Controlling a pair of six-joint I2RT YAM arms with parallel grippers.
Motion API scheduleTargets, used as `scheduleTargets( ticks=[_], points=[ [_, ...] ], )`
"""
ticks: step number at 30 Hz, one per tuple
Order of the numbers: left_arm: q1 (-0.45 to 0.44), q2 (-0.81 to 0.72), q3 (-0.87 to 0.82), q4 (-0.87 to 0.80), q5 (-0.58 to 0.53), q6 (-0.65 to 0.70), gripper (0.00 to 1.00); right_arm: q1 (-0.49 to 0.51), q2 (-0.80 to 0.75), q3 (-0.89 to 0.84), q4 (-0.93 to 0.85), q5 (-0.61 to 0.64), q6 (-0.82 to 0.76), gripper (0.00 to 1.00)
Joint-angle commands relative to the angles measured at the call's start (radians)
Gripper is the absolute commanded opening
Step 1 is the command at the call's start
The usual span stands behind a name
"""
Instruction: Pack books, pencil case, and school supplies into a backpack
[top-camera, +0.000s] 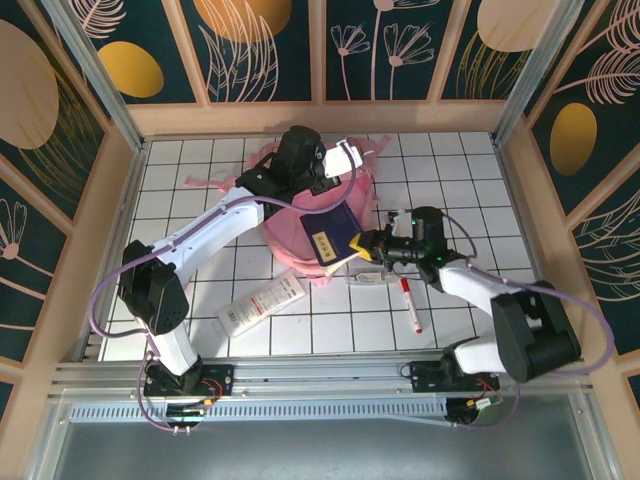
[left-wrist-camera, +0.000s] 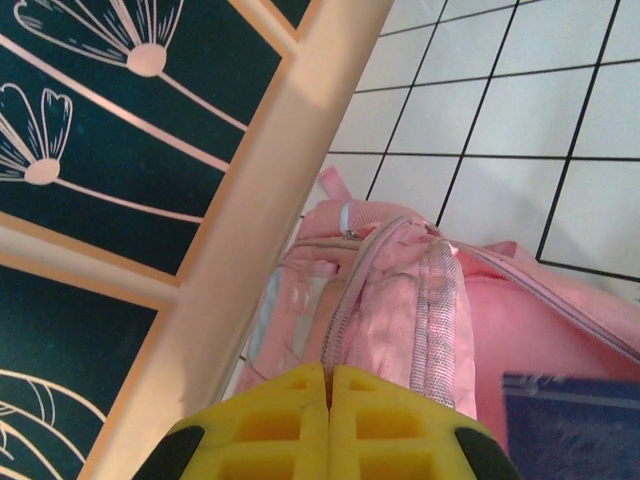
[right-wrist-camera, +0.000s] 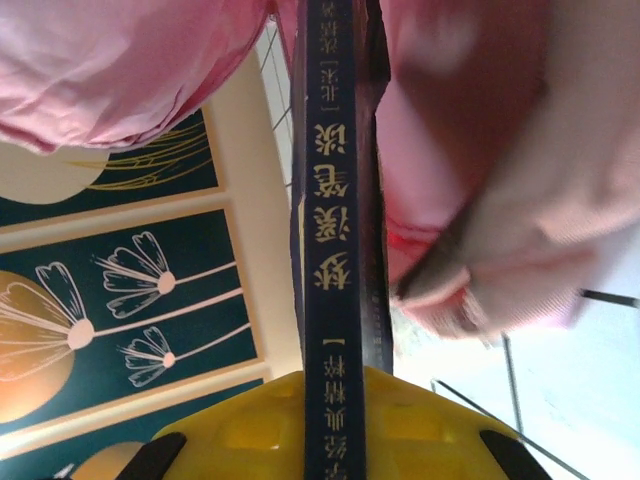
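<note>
Right claw (right-wrist-camera: 336, 425): I see it squeezing the blue book (right-wrist-camera: 335, 220) by its spine.
Where the book is: at the pink backpack (top-camera: 290, 235), pink cloth on both sides.
Left claw (left-wrist-camera: 328, 405): pads pressed together, close to the backpack's top.
Marker (top-camera: 410, 303): lying on the table (top-camera: 480, 200) near my right arm.

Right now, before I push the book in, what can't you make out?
- Top view: the left gripper and the book cover the mouth of the backpack, so the book's depth is unclear.
- Left wrist view: the shut pads hide whether any fabric is pinched.
- Right wrist view: the top edge cuts off the book's far end, and the backpack is blurred.
</note>
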Motion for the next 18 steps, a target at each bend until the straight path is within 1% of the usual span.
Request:
scheduleTargets(
  ticks=[1,3,6,13,15,18],
  points=[
    [-0.007,-0.059,0.061,0.122,0.058,0.011,0.0,0.04,0.069,0.095,0.241,0.081,0.108,0.0],
    [-0.008,-0.058,0.072,0.117,0.065,0.005,0.0,0.049,0.119,0.125,0.267,0.119,0.143,0.0],
    [-0.007,-0.057,0.075,0.128,0.067,-0.004,0.0,0.055,0.189,0.164,0.348,0.141,0.187,0.0],
    [-0.007,-0.067,0.077,0.136,0.084,-0.016,0.0,0.058,0.355,0.27,0.399,0.206,0.149,0.0],
    [-0.008,-0.072,0.074,0.139,0.095,-0.015,0.0,0.06,0.42,0.318,0.402,0.222,0.14,0.0],
    [-0.007,-0.076,0.071,0.141,0.102,-0.007,0.0,0.062,0.536,0.379,0.468,0.246,0.148,0.0]
  ],
)
